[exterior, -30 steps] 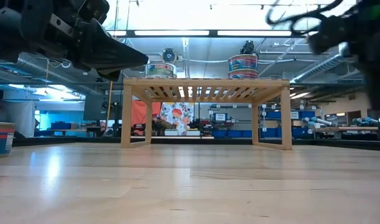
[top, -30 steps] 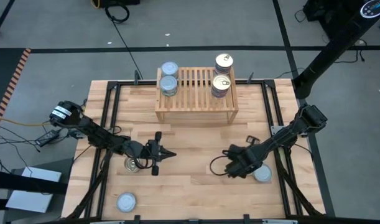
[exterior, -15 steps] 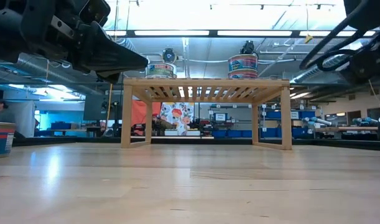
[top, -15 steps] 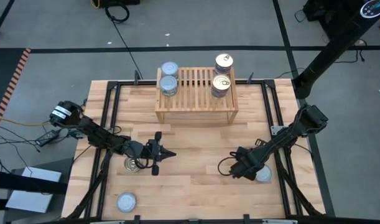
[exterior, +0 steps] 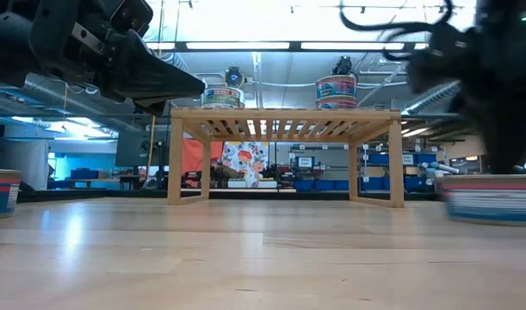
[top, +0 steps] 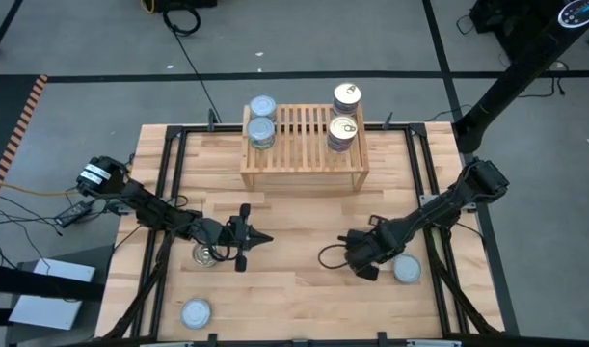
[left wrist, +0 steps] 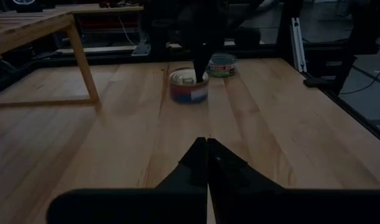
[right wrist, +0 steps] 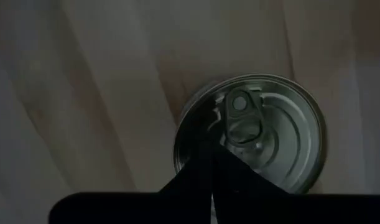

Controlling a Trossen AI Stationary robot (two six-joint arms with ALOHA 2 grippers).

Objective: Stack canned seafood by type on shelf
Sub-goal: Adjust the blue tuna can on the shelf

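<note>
The wooden shelf [top: 304, 145] stands at the far middle of the worktop [top: 294, 289], and it carries two silver-lid tins [top: 261, 130] at its left end and more than two golden-lid tins [top: 343, 132], some stacked two high, at its right end. In front of the shelf to the right, the right gripper [top: 364, 270] hangs with its jaws closed and empty, just above a pull-tab tin [right wrist: 252, 134], and one more tin [top: 406, 271] lies just beside it. In front of the shelf to the left, the left gripper [top: 263, 239] waits with closed, empty jaws near a tin [top: 205, 255], and another tin [top: 196, 312] lies at the near edge, well apart from the shelf.
</note>
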